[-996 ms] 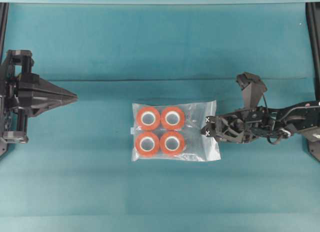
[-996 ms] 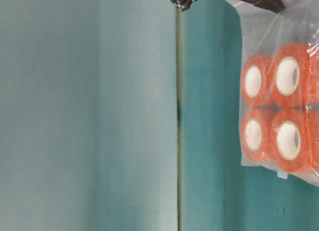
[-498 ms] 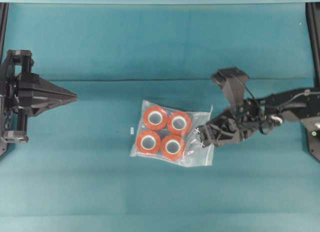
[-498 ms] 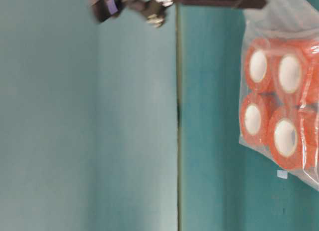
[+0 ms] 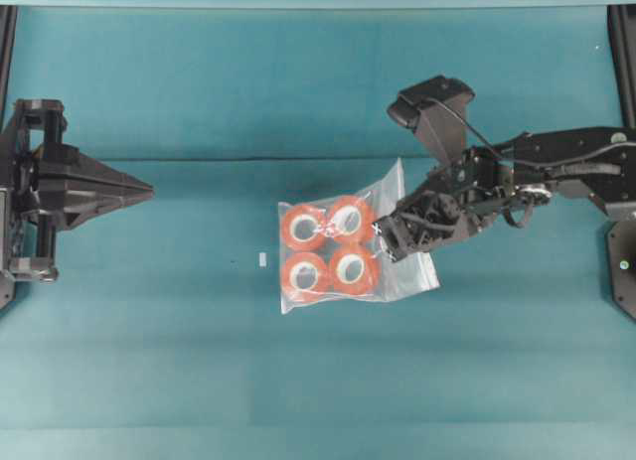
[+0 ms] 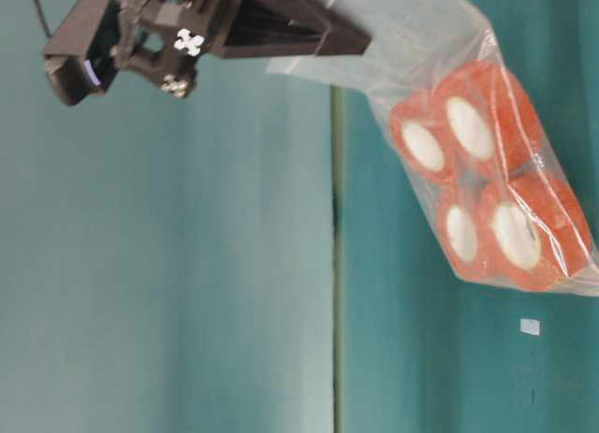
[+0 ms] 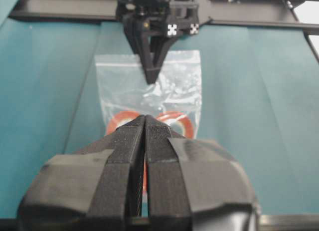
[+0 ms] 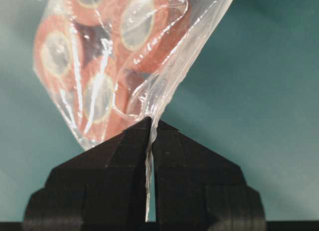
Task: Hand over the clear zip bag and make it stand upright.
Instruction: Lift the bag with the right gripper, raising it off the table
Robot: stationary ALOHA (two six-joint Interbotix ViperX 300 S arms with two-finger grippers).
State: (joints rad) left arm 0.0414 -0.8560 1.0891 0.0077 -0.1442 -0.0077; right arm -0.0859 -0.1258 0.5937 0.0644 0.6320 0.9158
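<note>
Pinching the clear zip bag [image 5: 353, 249] by its edge, the right pincer [image 5: 386, 243] is clamped tight; the left pincer [image 5: 149, 191] is closed, empty.

we see a teal table surface [image 5: 199, 361] covering the whole work area, with a thin dark seam [image 5: 248, 159] running straight across it from side to side. a tiny pale rectangular scrap [image 5: 262, 259] lies flat on the cloth below that seam; in the table-level view the same scrap [image 6: 530, 326] shows as a small light patch. dark frame rails [image 5: 623, 43] stand at the far edges.
</note>
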